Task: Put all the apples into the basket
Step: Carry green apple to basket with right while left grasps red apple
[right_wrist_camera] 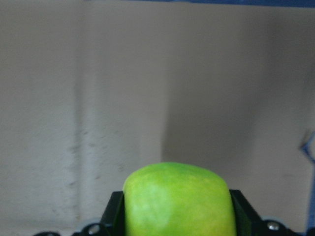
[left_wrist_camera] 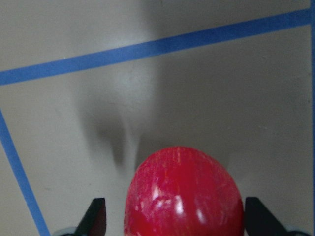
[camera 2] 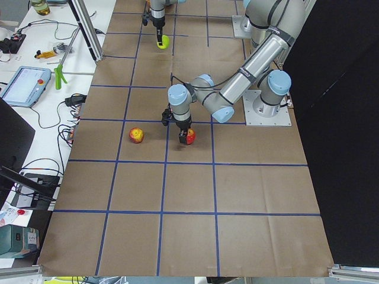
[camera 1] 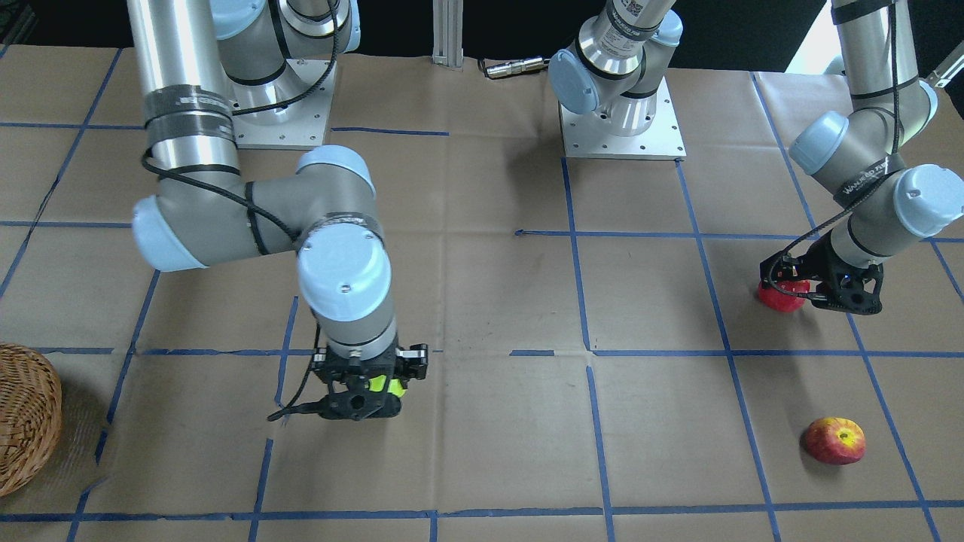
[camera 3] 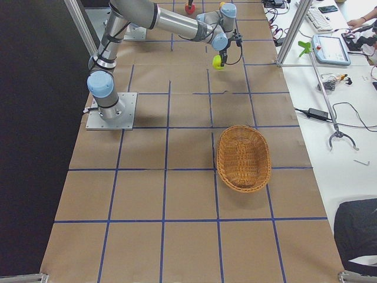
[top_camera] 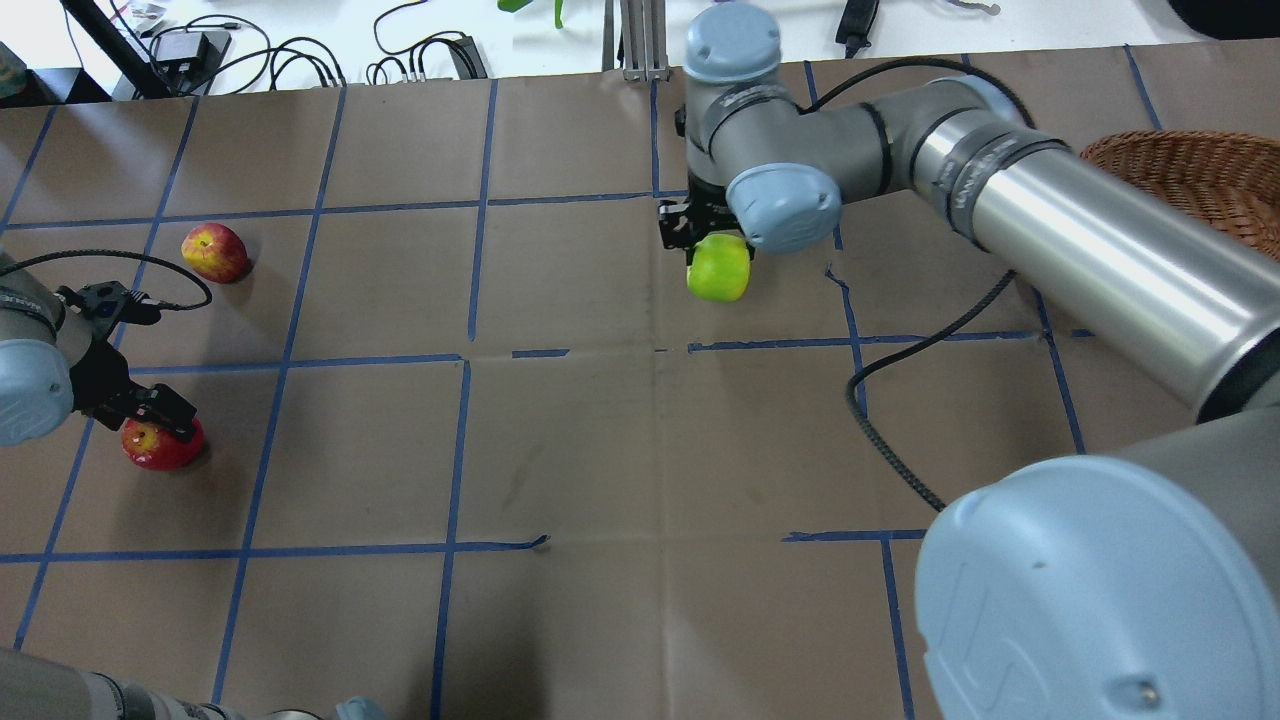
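My right gripper (top_camera: 700,235) is shut on the yellow-green apple (top_camera: 719,268) and holds it just above the paper; in the right wrist view the apple (right_wrist_camera: 177,201) fills the space between both fingers (right_wrist_camera: 114,211). My left gripper (top_camera: 150,415) is open and down around the solid red apple (top_camera: 160,447), which rests on the table; in the left wrist view the apple (left_wrist_camera: 184,191) sits between the fingers (left_wrist_camera: 98,219) with a gap on one side. The red-and-yellow apple (top_camera: 214,252) lies alone beyond it. The wicker basket (top_camera: 1190,180) stands at the far right.
The table is covered in brown paper with a blue tape grid (top_camera: 470,360). The right arm's cable (top_camera: 880,430) hangs over the middle right. The two arm bases (camera 1: 621,128) stand at the robot's edge. The basket (camera 1: 26,414) shows at the front-facing view's left edge.
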Action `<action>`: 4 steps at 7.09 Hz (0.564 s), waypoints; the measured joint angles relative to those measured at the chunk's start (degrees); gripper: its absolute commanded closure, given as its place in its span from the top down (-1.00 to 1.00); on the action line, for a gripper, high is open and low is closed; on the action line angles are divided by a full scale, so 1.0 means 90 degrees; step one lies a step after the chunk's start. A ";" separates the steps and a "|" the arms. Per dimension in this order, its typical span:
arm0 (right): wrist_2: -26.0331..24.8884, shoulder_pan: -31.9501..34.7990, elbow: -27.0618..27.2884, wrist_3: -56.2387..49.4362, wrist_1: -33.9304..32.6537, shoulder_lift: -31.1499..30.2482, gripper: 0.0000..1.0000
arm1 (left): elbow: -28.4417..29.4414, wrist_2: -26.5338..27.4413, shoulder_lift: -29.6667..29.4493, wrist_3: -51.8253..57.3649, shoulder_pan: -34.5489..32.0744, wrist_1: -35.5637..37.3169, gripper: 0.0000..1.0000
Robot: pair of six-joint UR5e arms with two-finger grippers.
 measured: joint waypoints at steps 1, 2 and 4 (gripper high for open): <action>0.0034 -0.0696 -0.0005 -0.0744 0.0303 -0.0266 -0.80 | 0.0009 0.0007 -0.0106 0.0086 -0.0020 0.0257 -0.10; 0.0011 -0.1480 -0.0014 -0.1655 0.0522 -0.0441 -0.78 | 0.0003 0.0010 -0.0122 0.0086 -0.0055 0.0345 -0.35; -0.0127 -0.3173 -0.0055 -0.4014 0.0628 -0.0520 -0.75 | -0.0010 0.0025 -0.0021 -0.0039 -0.0136 0.0178 -0.51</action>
